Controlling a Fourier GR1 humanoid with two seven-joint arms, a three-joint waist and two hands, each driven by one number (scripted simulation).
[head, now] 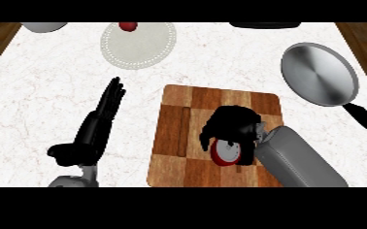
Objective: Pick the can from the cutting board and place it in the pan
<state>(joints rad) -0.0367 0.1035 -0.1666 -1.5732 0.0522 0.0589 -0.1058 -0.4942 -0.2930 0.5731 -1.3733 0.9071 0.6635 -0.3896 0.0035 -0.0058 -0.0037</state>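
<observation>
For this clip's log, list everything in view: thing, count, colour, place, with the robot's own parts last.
cutting board: 1, brown wood, counter centre, near edge
can: 1, red with a pale end, over the board, in the right robot hand
pan: 1, grey metal with a black handle, right side of counter
plate: 1, whitish, far centre-left
small red item: 1, on the plate's far rim; kind unclear
pale rounded object: 1, far left, cut off
dark object: 1, far right, cut off
counter: 1, white marble
left robot hand: black, fingers straight, resting left of board
right robot hand: black, curled round the can
</observation>
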